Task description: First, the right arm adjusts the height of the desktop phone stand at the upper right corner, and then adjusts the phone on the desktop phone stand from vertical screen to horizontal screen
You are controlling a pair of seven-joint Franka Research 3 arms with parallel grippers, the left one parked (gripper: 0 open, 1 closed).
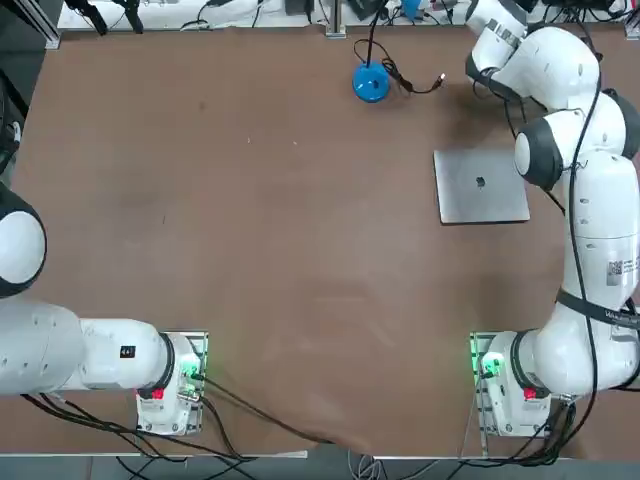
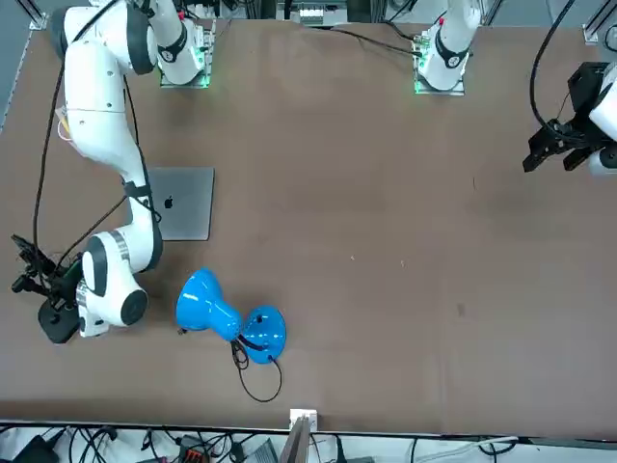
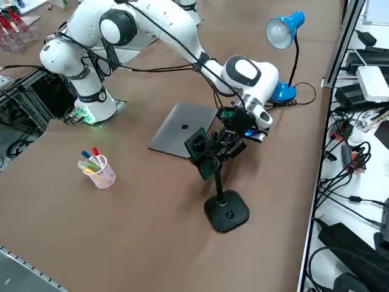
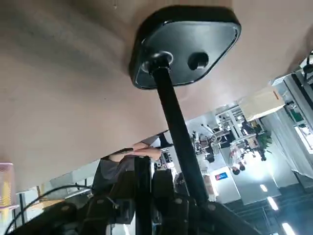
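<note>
1. The right gripper [image 3: 228,145] is at the head of the desktop phone stand [image 3: 226,210], at the far right corner of the table [image 1: 250,250], close beside the clamp that carries the phone [image 3: 197,148]. Its fingers are pinching the stand's head, though the black parts run together in the right side view, and the wrist view shows only dark clamp parts and the pole.
2. The right arm [image 3: 170,30] reaches far forward from its base and bends down over the silver laptop [image 3: 182,129], likely so the wrist can come at the stand's head from the robot's side, where the height joint can be worked.
3. The phone sits in the clamp at the top of the slim pole, tilted, its face toward the near right; it looks upright rather than sideways, so by my judgement the height step is in hand and the turn is not yet done.
4. The stand's small rounded base lies flat on the table, near the right edge. Pushing outward could tip or slide it that way.
5. The laptop lies just left of the stand, under the forearm; the blue desk lamp [image 3: 282,36] stands farther off, near the far edge.
6. A pink cup of pens [image 3: 97,167] stands well apart on the near side, leaving bare table there.
</note>
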